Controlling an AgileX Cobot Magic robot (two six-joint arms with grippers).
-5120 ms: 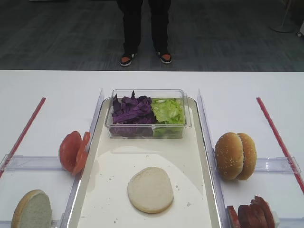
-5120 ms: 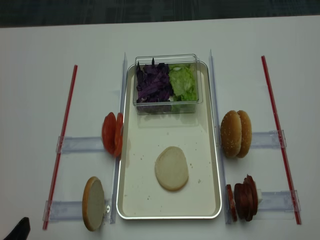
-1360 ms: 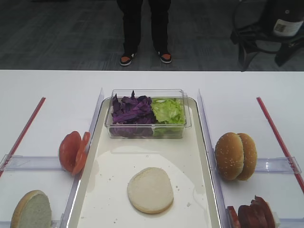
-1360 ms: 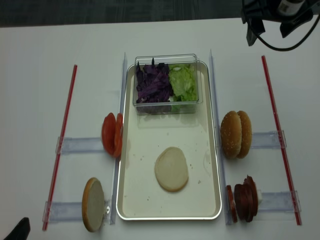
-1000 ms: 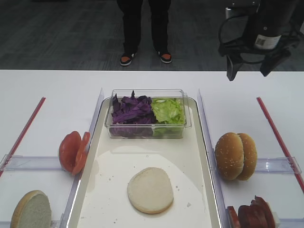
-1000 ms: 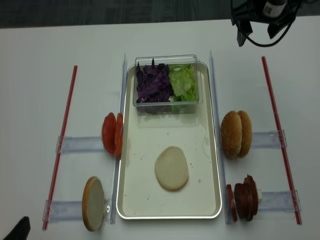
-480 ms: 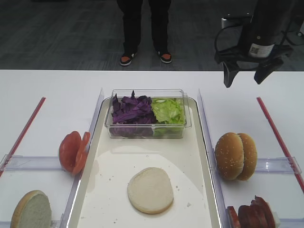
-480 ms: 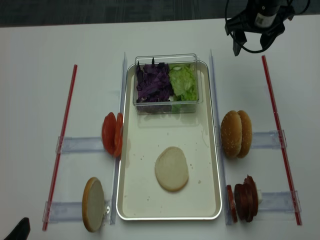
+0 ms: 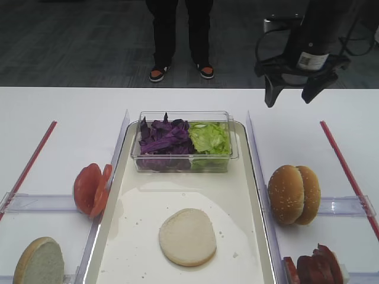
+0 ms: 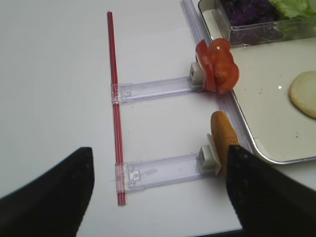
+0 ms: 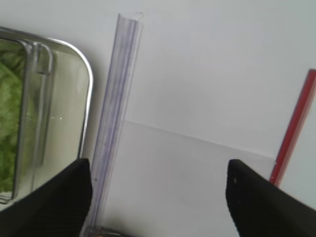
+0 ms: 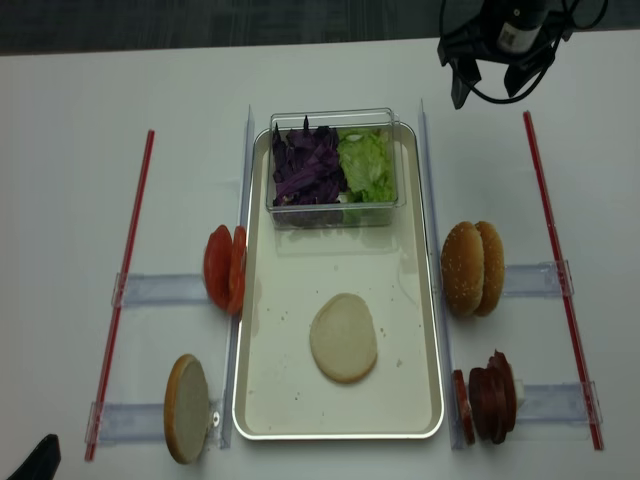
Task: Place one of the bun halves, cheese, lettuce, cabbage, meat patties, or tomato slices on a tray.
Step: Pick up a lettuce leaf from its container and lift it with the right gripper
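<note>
**The right gripper hung open above the far right of the worktop, near the salad tub.**

The black right gripper (image 9: 287, 93) held nothing, its jaws spread wide, just beyond the far right corner of the long cream-white tray with a shiny rim (image 9: 255, 177); one pale bun half (image 9: 187, 236) lay cut face up on the near part of the tray, probably as the base of a burger; the light green ruffled lettuce (image 9: 209, 138) and the dark purple shredded cabbage (image 9: 164, 137) shared a clear plastic tub (image 9: 184, 163) at the far end of the tray; the sesame bun halves (image 9: 293, 194), the dark meat patties (image 9: 314, 267) and the pinkish-red tomato slices (image 9: 92, 189) stood on edge in clear holders beside the tray, which I judge made them easy to pinch; the left gripper (image 10: 158, 192) waited open and empty over the white worktop (image 9: 59, 106).
</note>
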